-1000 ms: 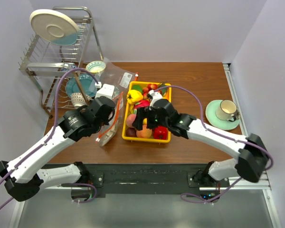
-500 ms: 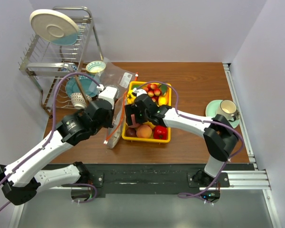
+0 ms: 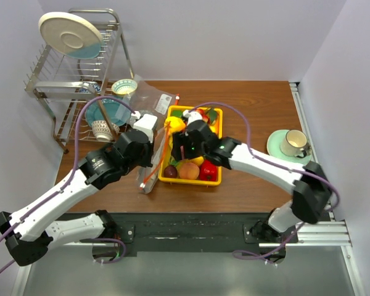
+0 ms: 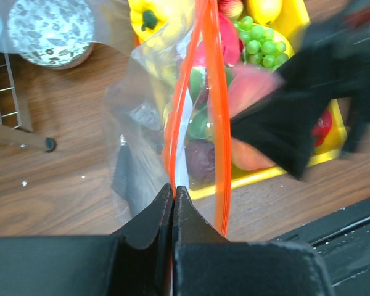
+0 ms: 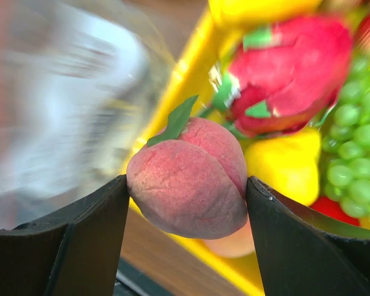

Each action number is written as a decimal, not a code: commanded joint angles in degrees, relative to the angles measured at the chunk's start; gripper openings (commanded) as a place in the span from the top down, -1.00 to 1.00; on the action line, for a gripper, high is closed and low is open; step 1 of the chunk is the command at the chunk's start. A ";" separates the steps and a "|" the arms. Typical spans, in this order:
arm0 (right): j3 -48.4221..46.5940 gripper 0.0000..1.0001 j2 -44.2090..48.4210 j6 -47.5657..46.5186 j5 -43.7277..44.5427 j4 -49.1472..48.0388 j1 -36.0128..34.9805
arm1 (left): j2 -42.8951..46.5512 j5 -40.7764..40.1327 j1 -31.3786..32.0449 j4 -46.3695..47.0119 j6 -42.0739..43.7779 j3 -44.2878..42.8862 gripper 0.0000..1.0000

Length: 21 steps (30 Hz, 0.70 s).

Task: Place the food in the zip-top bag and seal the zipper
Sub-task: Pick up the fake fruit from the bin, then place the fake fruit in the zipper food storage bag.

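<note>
The left hand (image 4: 172, 196) is pinched tight on one lip of the bag (image 4: 132, 117), holding it up so the zipper (image 4: 219, 148) gapes beside the tray (image 5: 184, 71). The right hand (image 5: 186, 188) clasps a peach (image 5: 191, 172) between both fingers over the tray's left rim, close to that opening, apparently ready to drop it in.

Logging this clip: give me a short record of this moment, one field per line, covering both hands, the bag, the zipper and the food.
left hand: shut, pinching the bag at its mouth
zipper: unsealed, orange strips parted
right hand: closed on a peach, a finger against each side
peach position: over the tray's edge next to the bag, not yet inside
tray: yellow, holding grapes, a yellow pepper and other food
</note>
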<state>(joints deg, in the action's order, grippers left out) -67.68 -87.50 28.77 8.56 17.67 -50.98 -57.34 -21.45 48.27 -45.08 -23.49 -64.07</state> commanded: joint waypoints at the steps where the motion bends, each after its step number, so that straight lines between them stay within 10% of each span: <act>1: 1.67 -0.22 11.11 -1.61 1.03 -1.41 0.18 | -0.49 2.90 -0.28 5.61 -1.12 0.88 1.00; 9: 13.01 -0.22 24.31 -3.73 -9.08 -18.80 0.18 | -1.28 5.37 -0.28 7.64 -1.56 1.50 1.00; 21: 12.93 -0.19 12.80 2.78 -19.54 -33.49 0.18 | 0.30 4.67 -0.46 5.44 -2.71 0.35 1.00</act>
<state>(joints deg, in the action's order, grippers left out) -53.63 -72.14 29.47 -7.88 -9.21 -50.94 -58.67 -17.39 48.16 -40.69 -24.99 -62.19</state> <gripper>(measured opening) 0.730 0.020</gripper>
